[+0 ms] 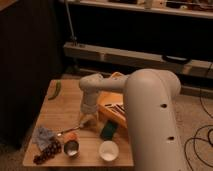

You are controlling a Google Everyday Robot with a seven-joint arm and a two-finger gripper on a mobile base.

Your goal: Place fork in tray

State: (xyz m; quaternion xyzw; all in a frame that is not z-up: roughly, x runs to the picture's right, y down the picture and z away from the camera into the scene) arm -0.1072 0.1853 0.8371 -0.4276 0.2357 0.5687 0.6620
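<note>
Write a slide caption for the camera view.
Gripper low over the table beside the tray; the fork lies on the wood nearby, not yet in the tray.

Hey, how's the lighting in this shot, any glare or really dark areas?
Camera view: dim, warm light falls on the table and tray, and the shelving behind is nearly black. Camera view: the arm's pale shell is brightest, with the gripper low over the table beside the tray.

We see our white gripper (86, 122) low over the wooden table (62, 106), between a slim silver metal fork (66, 132) and a yellow-orange plastic tray (106, 114).
</note>
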